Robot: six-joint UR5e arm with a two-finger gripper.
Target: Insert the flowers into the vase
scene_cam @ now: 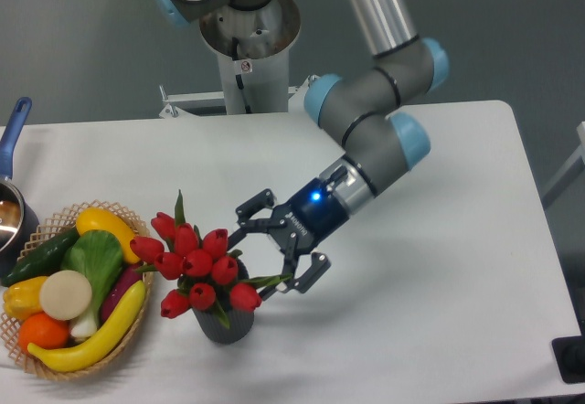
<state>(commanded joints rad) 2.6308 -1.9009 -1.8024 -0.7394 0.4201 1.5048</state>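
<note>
Standing in one vase [223,323]: ten-odd flowers [196,265] (gripper [279,245] spread; apart).

red flowers [196,262] in grey vase [222,324]

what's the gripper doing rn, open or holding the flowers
Gripper: open, holding nothing, beside the flowers that stand in the vase.

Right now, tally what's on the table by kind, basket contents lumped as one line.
Flower bunch: 1, the flowers
Vase: 1, the vase
Wicker basket: 1, the basket
Toy produce pieces in the basket: about 8
Pot: 1, the blue-handled pot, partly cut off at the frame edge
Total: about 12
</note>
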